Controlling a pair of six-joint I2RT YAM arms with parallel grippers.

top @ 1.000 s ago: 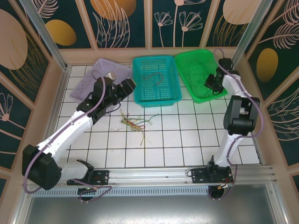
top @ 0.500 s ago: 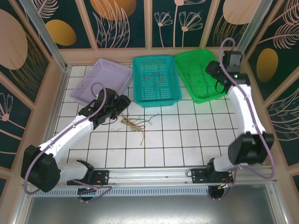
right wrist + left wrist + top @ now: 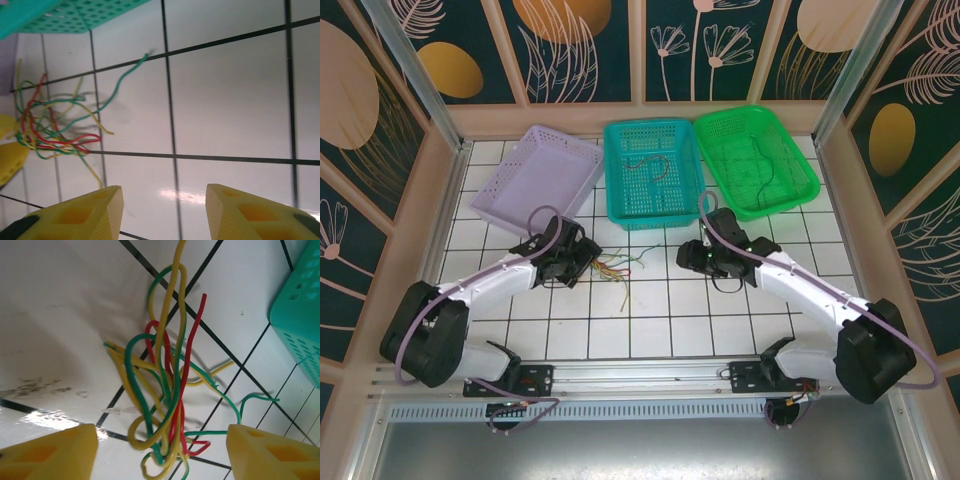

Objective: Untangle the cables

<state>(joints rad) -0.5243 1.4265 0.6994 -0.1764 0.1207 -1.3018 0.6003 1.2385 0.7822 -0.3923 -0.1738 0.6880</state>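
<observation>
Cables [image 3: 612, 266] lie tangled on tiles [image 3: 740, 300], near teal basket [image 3: 620, 205]. Left gripper [image 3: 160, 440] straddles tangle, jaws apart, not clamping, likely to pin it. Right gripper [image 3: 164, 195] released, empty, faces tangle, probably to pull strand.

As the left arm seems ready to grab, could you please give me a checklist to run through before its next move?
1. Left gripper open: ok, jaws stand wide apart.
2. Cable tangle inside the left gripper's gap: ok, it lies between the fingers on the table.
3. One cable singled out: not ok, green, yellow and red are intertwined.
4. Right gripper free: ok, open over bare table beside the tangle, holding nothing.
5. Loose green end available for the right gripper: ok, it trails away from the knot.
6. Left fingertips' height above the table: cannot tell.
</observation>
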